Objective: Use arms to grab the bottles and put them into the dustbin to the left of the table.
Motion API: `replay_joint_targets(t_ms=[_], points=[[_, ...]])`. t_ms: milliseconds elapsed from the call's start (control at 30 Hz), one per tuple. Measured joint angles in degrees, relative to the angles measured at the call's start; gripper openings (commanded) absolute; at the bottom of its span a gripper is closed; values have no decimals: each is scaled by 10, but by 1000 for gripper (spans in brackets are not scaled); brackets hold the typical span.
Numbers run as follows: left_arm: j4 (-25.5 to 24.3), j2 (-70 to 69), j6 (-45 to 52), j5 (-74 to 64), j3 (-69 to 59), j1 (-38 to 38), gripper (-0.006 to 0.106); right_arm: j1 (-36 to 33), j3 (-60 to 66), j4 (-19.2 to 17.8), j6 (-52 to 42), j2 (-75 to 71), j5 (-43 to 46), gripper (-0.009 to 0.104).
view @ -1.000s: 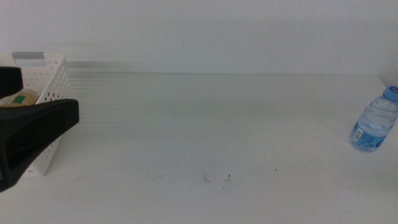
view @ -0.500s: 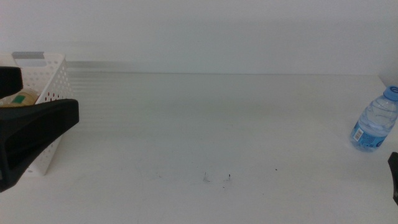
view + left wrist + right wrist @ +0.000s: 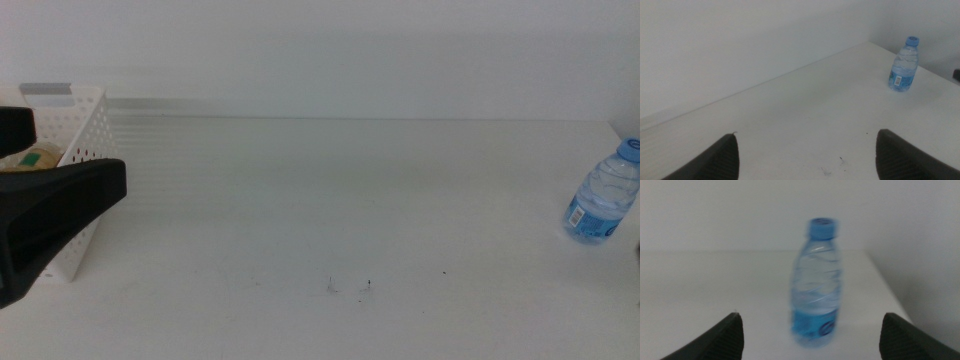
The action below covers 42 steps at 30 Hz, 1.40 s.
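The clear water bottle (image 3: 603, 192) with a blue cap stands upright at the table's far right. It also shows in the left wrist view (image 3: 903, 65) and, blurred, in the right wrist view (image 3: 817, 282). My right gripper (image 3: 810, 317) is open and faces the bottle, which stands a little ahead between the jaw lines, untouched. My left gripper (image 3: 80, 150) is at the left edge, above the white perforated dustbin (image 3: 85, 125), open and empty (image 3: 805, 137). The yellow-tea bottle (image 3: 30, 158) with its green label lies in the dustbin. No red can shows.
The white tabletop (image 3: 330, 200) has a few dark specks (image 3: 368, 286) near the front middle. A plain white wall runs along the back. A dark bit at the left wrist view's edge (image 3: 956, 75) may be the other arm.
A dark part of the right arm showed at the middle view's right edge half a second ago and is almost gone now. The left gripper, both bottles and the dustbin have not moved.
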<state>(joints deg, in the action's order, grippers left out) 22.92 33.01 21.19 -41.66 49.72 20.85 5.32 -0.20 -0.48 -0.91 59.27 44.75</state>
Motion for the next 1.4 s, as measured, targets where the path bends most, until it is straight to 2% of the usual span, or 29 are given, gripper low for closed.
replay_joint_targets(t_ms=[167,300,700,1400], points=[[0,0,0,0,0,0,94,73,0,-42,72,1,32,81],[0,0,0,0,0,0,94,78,-2,-74,72,24,34,81],[0,0,0,0,0,0,94,78,-77,-85,9,150,38,84],[0,0,0,2,0,0,94,78,-207,-124,0,336,44,86]])
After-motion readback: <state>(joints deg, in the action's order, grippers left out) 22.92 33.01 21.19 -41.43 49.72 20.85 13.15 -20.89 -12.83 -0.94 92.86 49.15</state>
